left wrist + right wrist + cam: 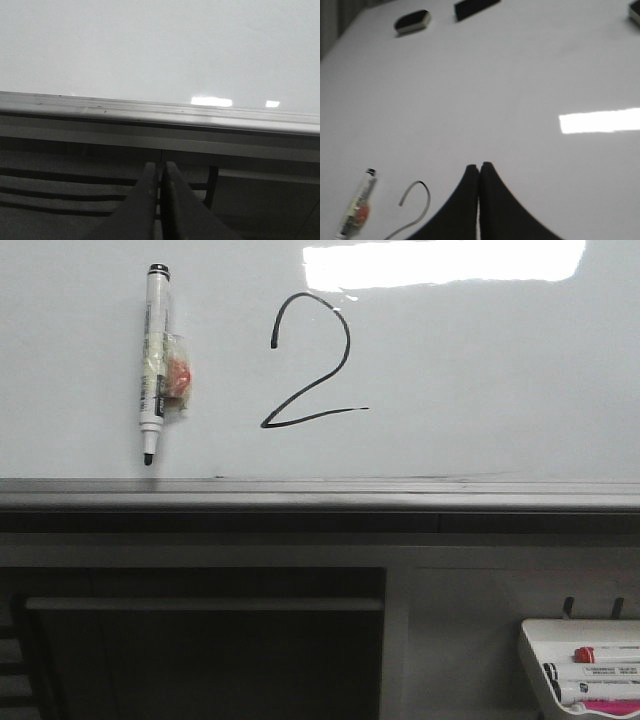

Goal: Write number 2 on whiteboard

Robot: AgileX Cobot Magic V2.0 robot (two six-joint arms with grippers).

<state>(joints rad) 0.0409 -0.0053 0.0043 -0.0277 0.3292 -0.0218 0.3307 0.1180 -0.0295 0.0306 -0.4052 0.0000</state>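
Grippers first: left gripper has its two dark fingers pressed together, only a hairline slit between them, nothing pinched, touching nothing; it sits on the near side of the grey ledge and faces the bare lower board. Right gripper likewise closed tight, fingertips meeting, nothing held, hanging over the board surface clear of the drawn line. Neither gripper shows in the front view. Nearest in the front view, low right, white tray holding markers, one with a red cap, one with a black end, something pink at the bottom; label print there too small to read. Dark cabinet opening low left. Then the ledge across the full width at the board's near edge. On the whiteboard just beyond the ledge, left side, marker lying lengthwise, uncapped black tip toward the ledge, black end far, white barrel with dark label text that can't be read, clear wrap with an orange blob taped at its right side. Right of the marker, apart from it, the number 2: thin black line, curved top, diagonal, flat base stroke, complete, roughly board centre. Far right of it a bright light reflection. Right wrist view shows two dark erasers and a third dark object at the far edge, blurred.
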